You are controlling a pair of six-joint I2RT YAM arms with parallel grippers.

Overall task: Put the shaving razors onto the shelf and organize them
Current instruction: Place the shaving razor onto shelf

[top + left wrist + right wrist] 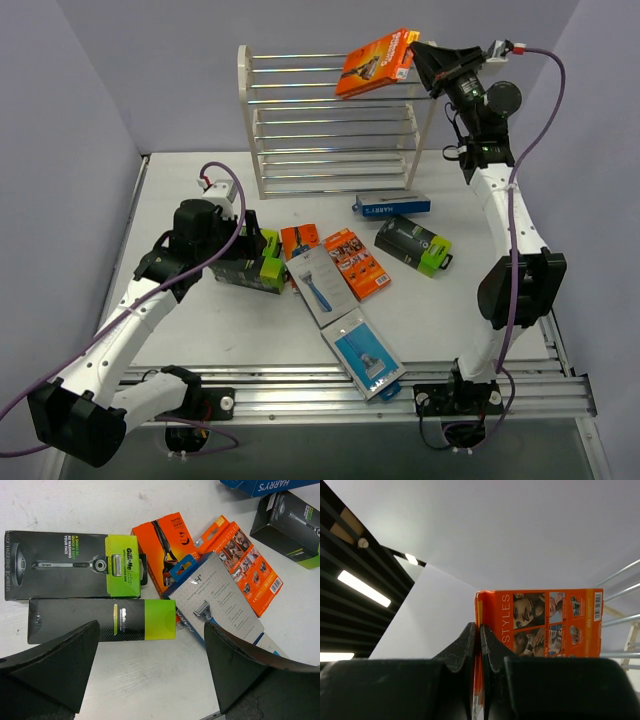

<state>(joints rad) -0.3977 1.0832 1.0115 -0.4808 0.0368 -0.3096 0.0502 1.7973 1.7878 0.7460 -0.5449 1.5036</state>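
Step in hand: you're placing the first razor pack, by the look of it; no pack shows on the rods of the shelf (243, 100) below it.
Right claw: your right claw (418, 62) is pressed together on the edge of an orange card (378, 62), a thin pinch, fingertips nearly meeting.
Where the card is: up at the right end of the top tier, tilted, long side across the rods. Whether it touches them, I can't tell.
Left claw: your left claw (151, 645) is spread wide and holds nothing, hovering well above the bench by two black-and-lime boxes (75, 565) lying side by side.
On the bench: bench (200, 310) carries two more orange cards (355, 262), two grey-blue flat packs (318, 280), a blue box (392, 205) and a third black-and-lime box (413, 245) near the shelf.
Next move: level the card, settle it onto the top rods, then let go. Released while tilted, it could slip between them.
After that: the nearer black-and-lime box sits beyond the left fingertips, with that claw tilted well off straight down.
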